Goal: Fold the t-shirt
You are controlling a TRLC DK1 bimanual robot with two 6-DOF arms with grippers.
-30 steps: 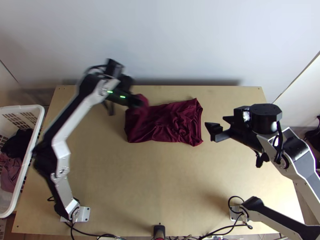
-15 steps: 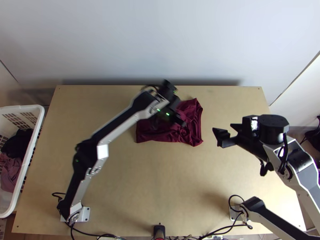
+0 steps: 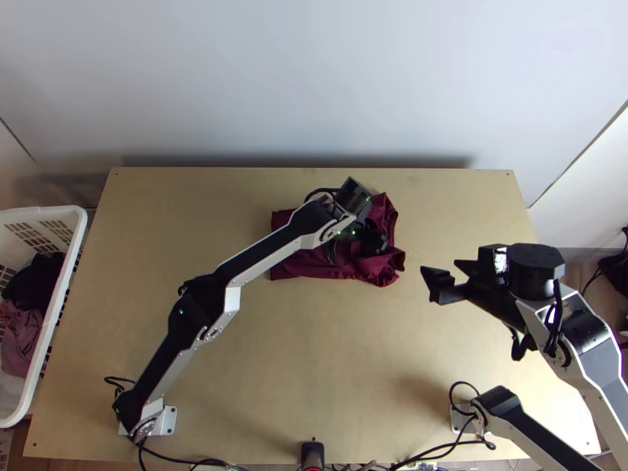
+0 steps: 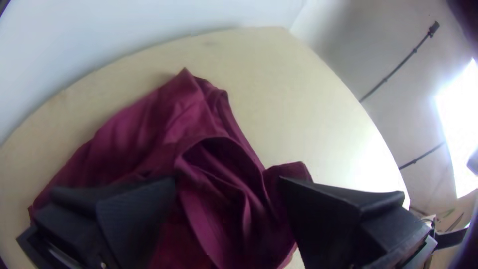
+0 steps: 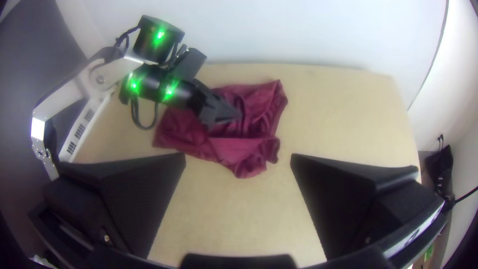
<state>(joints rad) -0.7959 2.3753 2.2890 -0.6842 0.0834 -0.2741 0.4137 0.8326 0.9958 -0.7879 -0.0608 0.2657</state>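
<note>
Maroon shirt [image 3: 314, 265] on the far part of the wooden bench [image 3: 298, 361], in a rough rectangle, loosely bunched toward the end nearer the right gripper [image 5: 238, 156]. Above that bunched end, left gripper [image 4: 227, 182] with fingers wide, folds between them. Right gripper well apart from the cloth, fingers also wide, nothing between. Likely light, limp, perhaps slippery; best pinched a little inside the edge, through all layers, then drawn gently to avoid creases.

Left arm [image 3: 261, 251], right arm [image 3: 534, 441], silver-white links [image 3: 232, 299], black joints [image 3: 534, 271], looped black cables [image 3: 553, 318], green lights [image 3: 352, 232] on left arm, small screws [image 3: 210, 333], pale base plates [image 3: 169, 418], wide black fingers [image 5: 348, 194].
</note>
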